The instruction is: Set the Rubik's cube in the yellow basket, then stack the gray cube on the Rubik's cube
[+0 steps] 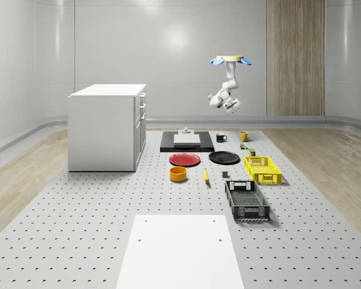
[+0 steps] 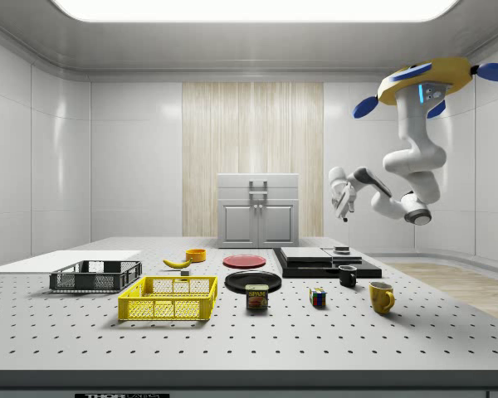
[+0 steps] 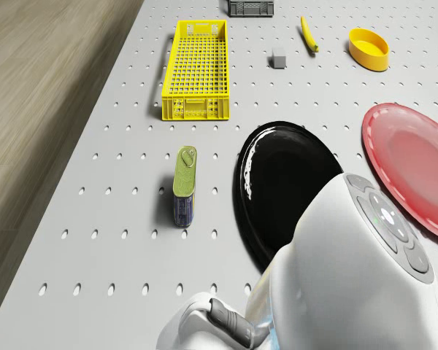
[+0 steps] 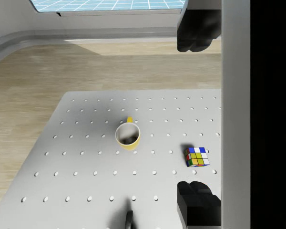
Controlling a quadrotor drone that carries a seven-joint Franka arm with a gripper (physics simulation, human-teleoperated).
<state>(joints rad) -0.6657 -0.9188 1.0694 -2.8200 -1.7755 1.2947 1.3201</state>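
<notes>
High over the table's far end, drone [image 2: 425, 80], open claw [image 4: 196, 119], empty.

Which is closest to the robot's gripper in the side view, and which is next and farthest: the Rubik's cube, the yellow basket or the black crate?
The gripper hangs high above the table, the drone hovering above it.
1. The multicoloured Rubik's cube, almost under the gripper.
2. The yellow mesh basket, further toward the side view's left.
3. The black mesh crate, farthest left.

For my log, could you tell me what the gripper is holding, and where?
Nothing: the gripper hangs open in mid-air, high above the Rubik's cube.
</notes>
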